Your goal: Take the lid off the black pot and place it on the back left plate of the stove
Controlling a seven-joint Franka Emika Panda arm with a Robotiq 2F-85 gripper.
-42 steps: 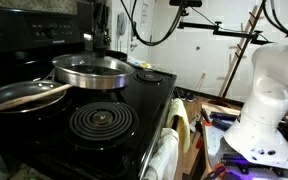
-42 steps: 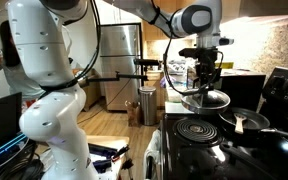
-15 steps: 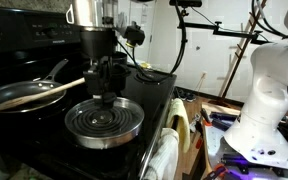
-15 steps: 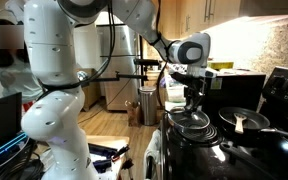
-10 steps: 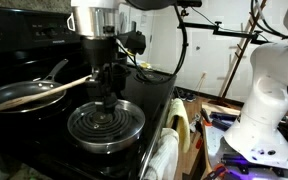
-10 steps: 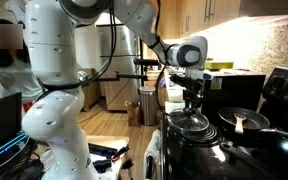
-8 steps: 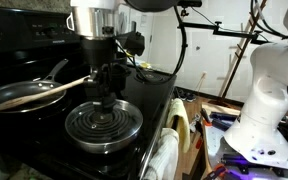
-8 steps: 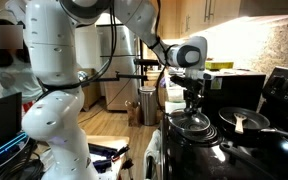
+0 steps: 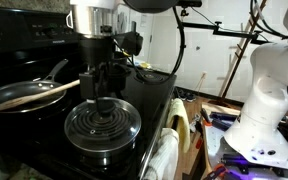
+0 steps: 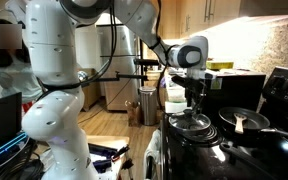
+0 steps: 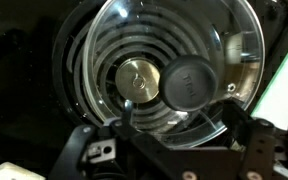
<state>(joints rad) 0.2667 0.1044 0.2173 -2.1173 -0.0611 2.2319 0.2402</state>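
Observation:
The glass lid [image 9: 102, 127] with its metal rim lies flat on a coil plate at the stove's near edge, also seen as the lid [image 10: 191, 122]. In the wrist view the lid [image 11: 164, 70] fills the frame, its dark knob [image 11: 189, 82] off-centre over the coil. My gripper [image 9: 102, 88] hangs just above it, open, with nothing between its fingers. In the wrist view the gripper [image 11: 179, 125] has its jaws apart just below the knob. The black pot [image 9: 24, 96], a shallow pan with a wooden utensil in it, sits uncovered beside the lid.
The stove's raised control panel [image 9: 24, 30] stands behind the pan. A free flat burner [image 9: 149, 75] lies beyond the lid. The robot's white base [image 9: 264, 110] stands off the stove's side. The pan [image 10: 246, 120] sits close to the lid.
The jaws have opened and let go of the lid. It has settled flat on the coil plate. The arm has moved down and a little sideways.

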